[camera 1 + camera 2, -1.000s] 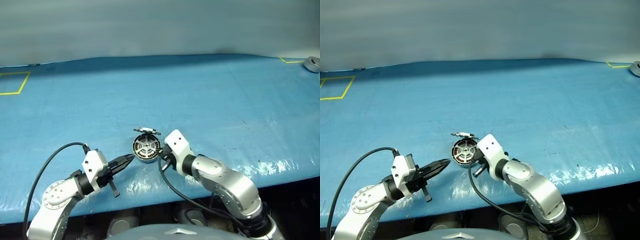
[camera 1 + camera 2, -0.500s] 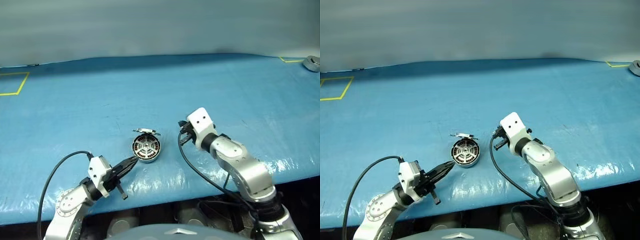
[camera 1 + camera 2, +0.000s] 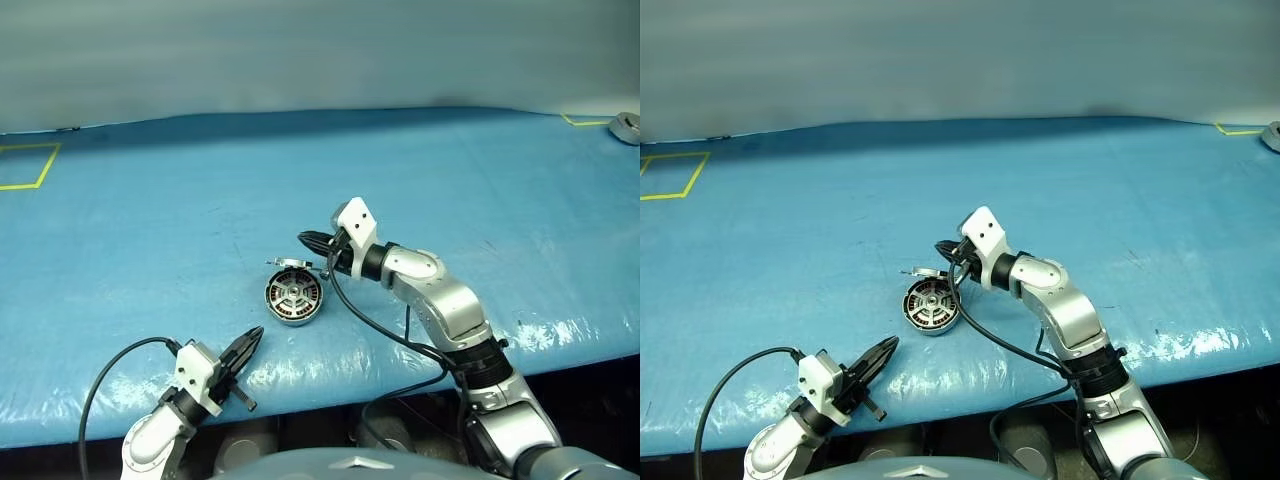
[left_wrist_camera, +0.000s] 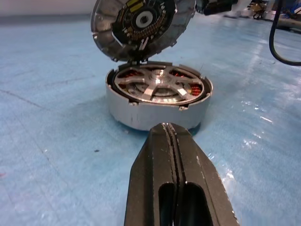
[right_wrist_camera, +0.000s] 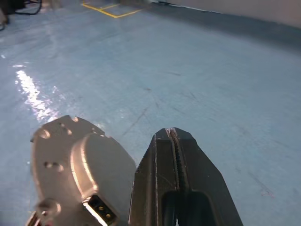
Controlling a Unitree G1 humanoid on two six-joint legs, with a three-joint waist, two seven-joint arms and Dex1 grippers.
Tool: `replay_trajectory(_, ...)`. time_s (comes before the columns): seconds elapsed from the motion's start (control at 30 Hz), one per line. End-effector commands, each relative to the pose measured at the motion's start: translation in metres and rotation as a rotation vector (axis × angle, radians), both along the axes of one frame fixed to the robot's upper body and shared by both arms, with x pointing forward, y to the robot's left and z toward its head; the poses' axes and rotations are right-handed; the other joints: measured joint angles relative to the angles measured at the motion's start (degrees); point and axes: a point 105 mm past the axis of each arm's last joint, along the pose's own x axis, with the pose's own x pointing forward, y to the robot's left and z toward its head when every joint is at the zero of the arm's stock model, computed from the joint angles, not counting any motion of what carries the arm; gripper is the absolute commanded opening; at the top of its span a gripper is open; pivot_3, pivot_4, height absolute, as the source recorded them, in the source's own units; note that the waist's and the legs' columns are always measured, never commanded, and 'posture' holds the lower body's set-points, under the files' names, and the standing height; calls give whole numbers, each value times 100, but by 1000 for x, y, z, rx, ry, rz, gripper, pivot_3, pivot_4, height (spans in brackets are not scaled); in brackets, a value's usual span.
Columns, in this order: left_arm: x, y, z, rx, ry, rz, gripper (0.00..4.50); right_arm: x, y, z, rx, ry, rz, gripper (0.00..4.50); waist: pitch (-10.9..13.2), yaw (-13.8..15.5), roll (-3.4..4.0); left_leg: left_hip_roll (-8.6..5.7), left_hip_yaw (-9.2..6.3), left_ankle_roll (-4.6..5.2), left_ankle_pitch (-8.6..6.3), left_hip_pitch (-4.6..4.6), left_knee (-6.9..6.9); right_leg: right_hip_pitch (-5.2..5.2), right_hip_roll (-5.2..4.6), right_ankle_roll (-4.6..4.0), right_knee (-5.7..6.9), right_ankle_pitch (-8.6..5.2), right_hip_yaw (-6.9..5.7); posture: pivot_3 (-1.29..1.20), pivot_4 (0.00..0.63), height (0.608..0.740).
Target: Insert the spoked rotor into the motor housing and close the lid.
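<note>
Down at the near edge of the blue table (image 3: 150, 250), the left gripper (image 3: 249, 345) sits low with its fingers pressed together and holding nothing, pointed at the motor housing (image 3: 292, 299) but apart from it. A second ago it was up beside the housing, nearly touching its rim, so it's backed off and dropped toward the table edge. Just past it, the housing sits near the front middle of the table, and the left wrist view shows the spoked rotor (image 4: 159, 86) already seated inside, copper windings peeking out between the spokes. So the insert part looks done to me. Behind that, the lid (image 4: 141, 23) stands hinged open at the far side of the housing, tilted up. Furthest back, the right gripper (image 3: 304, 238) is also pinched shut and empty, now hovering just behind the open lid, where a second ago it was tucked against the housing's right side. My read: it's lining up to push the lid down, which is all that's left.
</note>
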Motion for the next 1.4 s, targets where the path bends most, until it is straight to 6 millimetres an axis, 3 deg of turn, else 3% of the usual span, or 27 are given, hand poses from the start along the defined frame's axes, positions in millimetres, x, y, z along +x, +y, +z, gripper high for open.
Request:
replay_trajectory(0.03,0,-1,5,-7,-33,6,0,-8,6,7,38,30,89,35,0,-1,0,0,0,0,0,0,1,0,0,0,0,0,0,0,150,740)
replay_trajectory(0.5,4,-5,4,-19,-16,-3,0,-62,15,-34,-28,215,293,35,-1,-7,1,0,1,1,-1,0,1,-1,-1,2,1,0,1,0,150,740)
replay_trajectory(0.63,3,-4,1,-21,-10,0,0,-67,14,-43,-57,211,264,35,-1,-5,1,1,1,0,-1,0,3,0,0,9,2,-4,0,0,150,740)
replay_trajectory(0.73,3,-3,1,-24,-13,12,0,-64,13,-38,-37,169,206,35,-1,-3,1,1,1,0,-1,0,5,0,0,20,2,-9,0,0,150,740)
replay_trajectory(0.83,3,-2,1,-31,-18,30,0,-66,12,-11,41,72,135,35,-1,25,1,1,-1,0,-1,0,5,1,-1,23,2,-10,0,0,150,740)
replay_trajectory(0.9,3,-1,1,-33,-19,38,0,-68,10,7,98,30,71,429,-1,37,1,1,-2,0,-1,-3,5,-2,-2,25,2,-11,1,0,150,740)
replay_trajectory(1.03,3,-1,1,-34,-19,39,0,-65,7,9,63,5,-46,1609,-3,34,0,2,-3,-1,-1,-1,7,-1,-1,33,2,-16,1,0,150,740)
replay_trajectory(1.3,4,-2,2,-38,-47,28,0,-53,22,-25,-44,54,-188,4278,-4,27,1,2,-2,-4,1,0,6,-3,1,23,5,-11,0,0,150,740)
replay_trajectory(1.4,5,-1,0,-35,-46,32,0,-52,27,-30,-59,59,-184,4468,-4,27,1,0,-2,-3,0,0,7,-3,0,22,2,-9,0,0,150,740)
